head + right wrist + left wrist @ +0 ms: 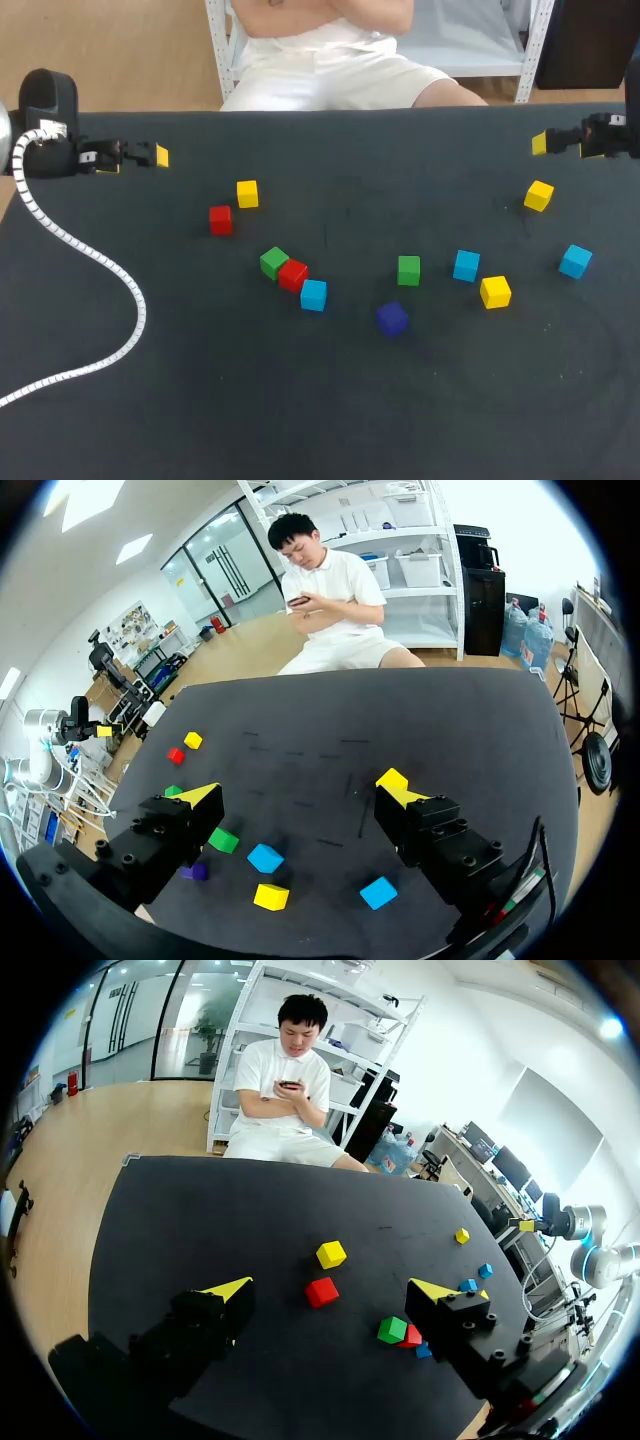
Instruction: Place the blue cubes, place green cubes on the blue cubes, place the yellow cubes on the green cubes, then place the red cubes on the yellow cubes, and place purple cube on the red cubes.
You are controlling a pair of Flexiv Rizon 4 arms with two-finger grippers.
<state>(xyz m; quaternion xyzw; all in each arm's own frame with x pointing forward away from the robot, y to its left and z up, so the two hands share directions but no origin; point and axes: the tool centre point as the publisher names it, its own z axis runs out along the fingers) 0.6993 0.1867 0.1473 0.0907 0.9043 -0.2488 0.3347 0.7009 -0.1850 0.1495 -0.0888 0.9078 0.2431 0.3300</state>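
Hovering spread and empty at back corners of the black table [200, 400], left end effector [331, 1289] and right end effector [298, 796] face three small sky-blue hard cubes [313, 295] [466, 265] [575, 260] scattered mid-table (probably light, slick-faced; pinch opposite flat sides).

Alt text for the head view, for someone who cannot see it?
Coloured cubes lie scattered, none stacked, on a dark table; a green cube, red cube and blue cube form a tight row. The left claw and right claw sit open at the far corners.
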